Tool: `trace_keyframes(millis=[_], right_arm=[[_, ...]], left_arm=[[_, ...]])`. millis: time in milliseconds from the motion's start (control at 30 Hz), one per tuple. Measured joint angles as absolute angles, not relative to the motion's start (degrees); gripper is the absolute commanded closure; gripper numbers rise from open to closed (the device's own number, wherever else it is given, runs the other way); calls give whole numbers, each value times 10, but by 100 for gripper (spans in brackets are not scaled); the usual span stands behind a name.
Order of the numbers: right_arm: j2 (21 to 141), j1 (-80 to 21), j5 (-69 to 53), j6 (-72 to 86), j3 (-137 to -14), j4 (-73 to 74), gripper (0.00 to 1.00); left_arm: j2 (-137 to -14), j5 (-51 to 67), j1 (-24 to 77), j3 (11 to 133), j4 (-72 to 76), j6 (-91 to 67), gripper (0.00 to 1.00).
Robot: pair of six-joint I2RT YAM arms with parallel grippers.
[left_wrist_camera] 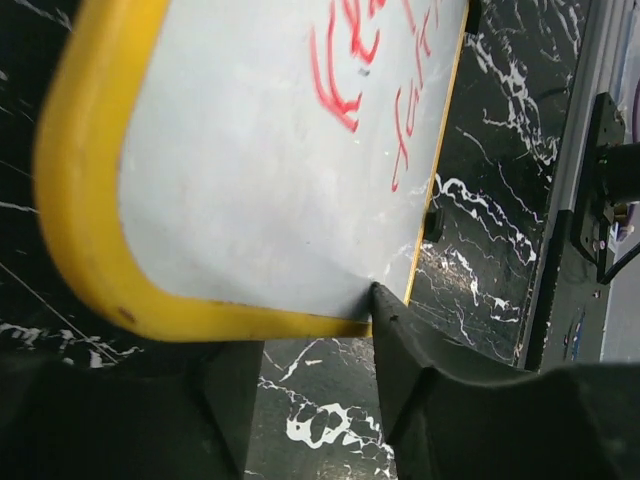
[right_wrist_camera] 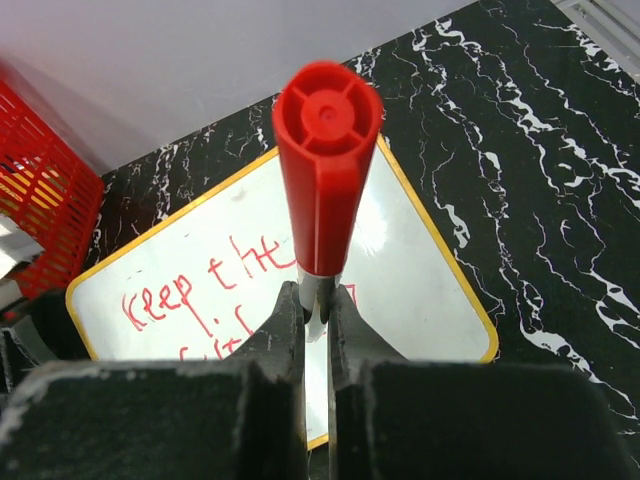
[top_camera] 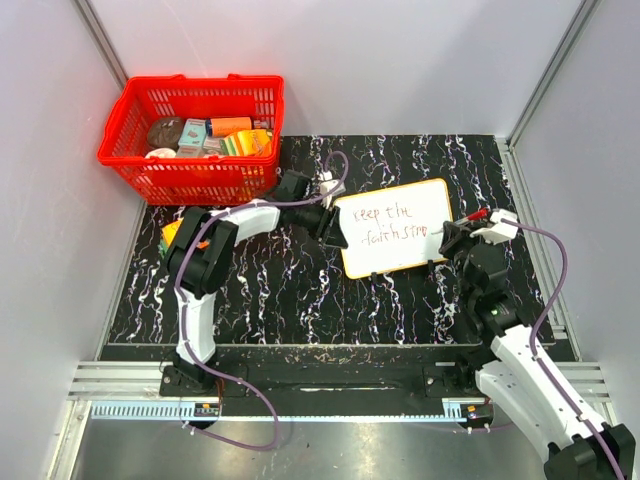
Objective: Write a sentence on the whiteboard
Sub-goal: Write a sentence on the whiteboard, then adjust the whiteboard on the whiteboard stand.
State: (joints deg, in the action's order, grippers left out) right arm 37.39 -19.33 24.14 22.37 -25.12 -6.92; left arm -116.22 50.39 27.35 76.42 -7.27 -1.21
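The whiteboard [top_camera: 395, 228] stands propped up on the black marbled table, white with a thin yellow rim. The sentence [top_camera: 390, 225] runs in two red handwritten lines, the top one reading "keep the". My left gripper [top_camera: 330, 225] is at the board's left edge. In the left wrist view its jaws stand apart, with the yellow rim [left_wrist_camera: 90, 250] of the whiteboard [left_wrist_camera: 270, 170] across the fingertips and the table showing in the gap. My right gripper [right_wrist_camera: 315, 300] is shut on a red marker [right_wrist_camera: 325, 170] over the board's right part, cap end towards the camera. The marker's tip is hidden.
A red basket [top_camera: 195, 135] with several packets stands at the back left. A small orange and yellow object [top_camera: 170, 235] lies beside the left arm. Grey walls close the back and both sides. An aluminium rail [top_camera: 320, 385] runs along the near edge.
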Motion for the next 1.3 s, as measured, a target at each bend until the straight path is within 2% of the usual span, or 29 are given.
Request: trace_keyframes(millis=[67,100,167,233,500,633,733,900,1133,1300], right_arm=[[367,-193,239,226,-251,-63,100],[363,-193,239,226,-251,-61,100],[357,-193,238,228,-251,-58,100],[351,-193,238,228,-251,-55,100],[331,-193,230,228,-251,-41,100],[326,-193,225,229,-251,-34,100],[320,-193,215,230,-251,-30,100],[314,-193,197,233,-251,-18,100],[293,-193,182,235,-251,17,100],[288,-193,170,234,-251,31,100]], left_arm=[[-1165,498,278,764,-88,1,32],[-1165,492,279,762,-95,4,24],[-1164,478,283,754,-95,10,16],[-1160,463,284,737,-94,12,2],[-1037,364,284,678,-118,8,1],[-948,312,284,686,-129,6,1],[-931,295,284,737,-151,7,1],[-1009,302,284,898,-197,24,1],[-1197,333,284,1146,-332,92,1],[-1303,369,284,1270,-427,138,1]])
